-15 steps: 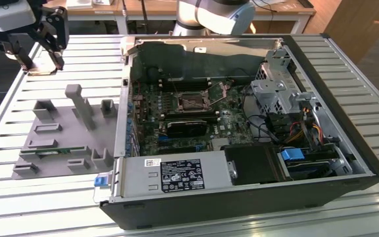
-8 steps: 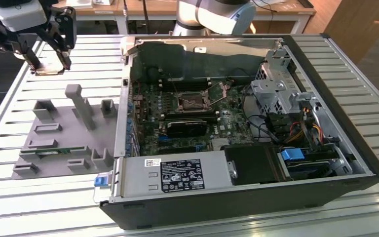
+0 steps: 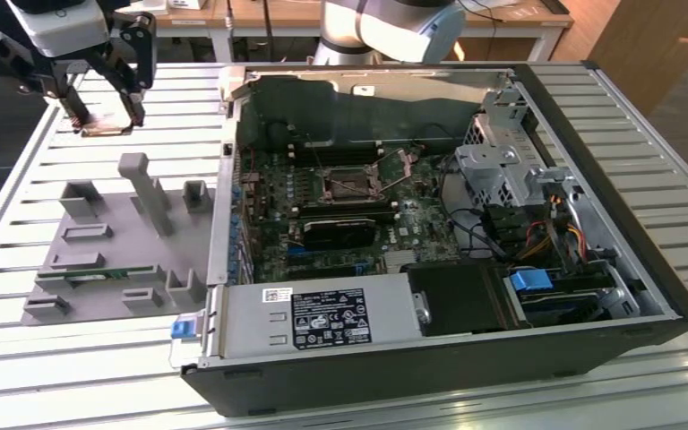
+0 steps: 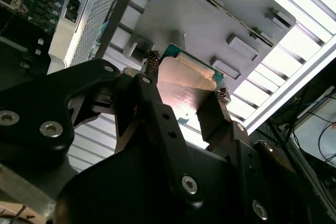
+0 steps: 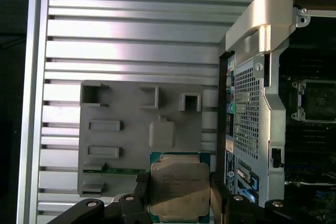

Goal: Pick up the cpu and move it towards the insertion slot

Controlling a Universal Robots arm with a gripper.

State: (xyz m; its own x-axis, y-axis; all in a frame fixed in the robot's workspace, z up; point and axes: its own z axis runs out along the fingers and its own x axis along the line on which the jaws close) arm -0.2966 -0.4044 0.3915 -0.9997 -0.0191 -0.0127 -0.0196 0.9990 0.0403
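Gripper (image 3: 107, 122) hangs over the far corner of the slatted table (image 3: 81, 358), at the exterior view's left, outside the open computer case (image 3: 631, 224). Jaws are clenched on the cpu (image 5: 178, 184) – I see it pinched on two opposite edges, one finger (image 5: 142, 188) on each side, silvery top facing the first wrist view. In the second wrist view the chip sits between the two ribbed pads (image 4: 152, 59), clear of anything below it.

Under the chip lies the grey fixture tray (image 5: 131, 145), with the narrow green circuit strip (image 5: 123, 170) seated in one of its pockets. The cpu is raised above the tray, not touching it.

The insertion slot (image 3: 347, 184) is on the motherboard inside the case – silver frame, dark centre, just beyond the black block (image 3: 334, 233) as the exterior view shows it. Chip and slot are well apart, with the case's side wall (image 3: 227, 179) between them. I cannot tell how the latch lever stands.
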